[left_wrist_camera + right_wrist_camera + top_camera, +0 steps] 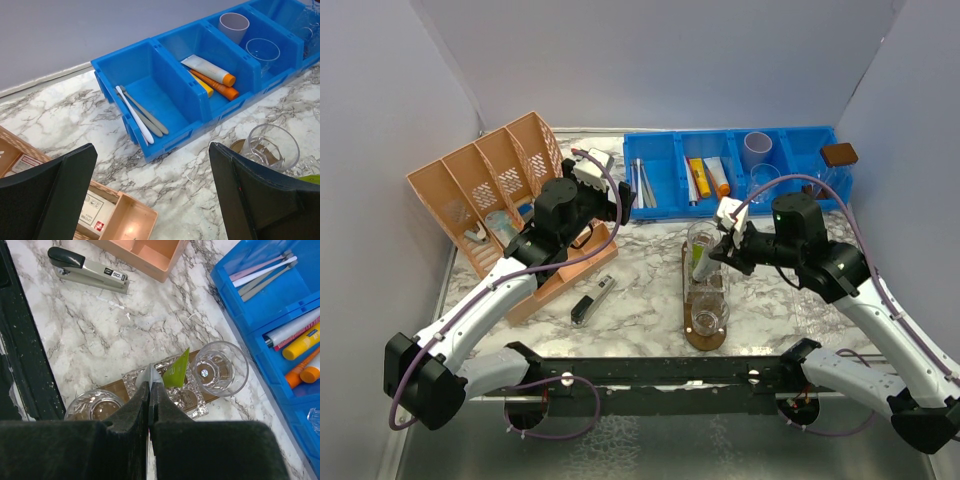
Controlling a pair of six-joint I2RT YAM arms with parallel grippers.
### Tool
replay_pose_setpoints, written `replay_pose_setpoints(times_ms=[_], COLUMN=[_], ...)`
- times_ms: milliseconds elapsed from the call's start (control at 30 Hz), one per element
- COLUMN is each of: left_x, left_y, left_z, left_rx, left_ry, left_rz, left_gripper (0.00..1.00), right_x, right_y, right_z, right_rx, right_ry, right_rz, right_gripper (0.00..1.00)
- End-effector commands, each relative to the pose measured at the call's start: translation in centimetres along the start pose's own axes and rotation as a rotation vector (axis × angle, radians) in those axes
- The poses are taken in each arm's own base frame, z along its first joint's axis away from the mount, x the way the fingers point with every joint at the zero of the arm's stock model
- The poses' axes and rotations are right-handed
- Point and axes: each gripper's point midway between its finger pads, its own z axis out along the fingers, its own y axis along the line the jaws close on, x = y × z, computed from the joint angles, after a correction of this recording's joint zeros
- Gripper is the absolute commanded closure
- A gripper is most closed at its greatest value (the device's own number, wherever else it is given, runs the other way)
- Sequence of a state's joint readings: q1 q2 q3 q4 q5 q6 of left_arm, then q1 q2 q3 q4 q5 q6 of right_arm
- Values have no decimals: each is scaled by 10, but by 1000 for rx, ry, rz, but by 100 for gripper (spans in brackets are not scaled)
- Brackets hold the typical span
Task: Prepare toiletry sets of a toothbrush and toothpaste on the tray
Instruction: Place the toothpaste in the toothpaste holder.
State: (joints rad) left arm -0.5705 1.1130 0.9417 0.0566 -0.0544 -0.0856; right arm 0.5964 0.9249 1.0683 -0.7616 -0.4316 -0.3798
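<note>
Your left gripper (152,149) stands wide and holds nothing. It hangs over the marble table (60,105), just short of the blue bin (102,70) compartment where the spare toothbrushes (141,116) lie. The next compartment holds the spare tubes (216,76). Your right gripper (150,383) is closed tight, poised at the clear rectangular holder between the two tumblers. A pale sliver shows at its tips, and you cannot tell from these views whether that is a held toothbrush. The tray (705,338) lies lengthwise between the arms, carrying two clear tumblers with the holder between them. The lime green tube (178,371) stands tilted in the holder. The far tumbler (220,368) and near tumbler (94,407) appear empty. A stapler (592,299) lies on the table beside the orange basket (485,185).
</note>
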Motion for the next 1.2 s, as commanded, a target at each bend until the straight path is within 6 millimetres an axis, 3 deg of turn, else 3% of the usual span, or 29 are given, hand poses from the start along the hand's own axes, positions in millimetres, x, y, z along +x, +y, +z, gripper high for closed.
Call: replay_pose_setpoints(times_ms=[0, 567, 1167], left_x=[-18, -16, -15], left_y=[2, -1, -2], left_z=[-3, -2, 0], left_rx=[-12, 1, 6], left_ry=[-39, -33, -28], left_rz=[-18, -25, -27], left_gripper=[1, 1, 1], right_x=[-7, -5, 3], right_y=[-9, -10, -3], right_z=[2, -3, 11], right_rx=[44, 64, 9], right_ry=[-32, -27, -30], right_rz=[-38, -49, -52], right_gripper=[99, 99, 99])
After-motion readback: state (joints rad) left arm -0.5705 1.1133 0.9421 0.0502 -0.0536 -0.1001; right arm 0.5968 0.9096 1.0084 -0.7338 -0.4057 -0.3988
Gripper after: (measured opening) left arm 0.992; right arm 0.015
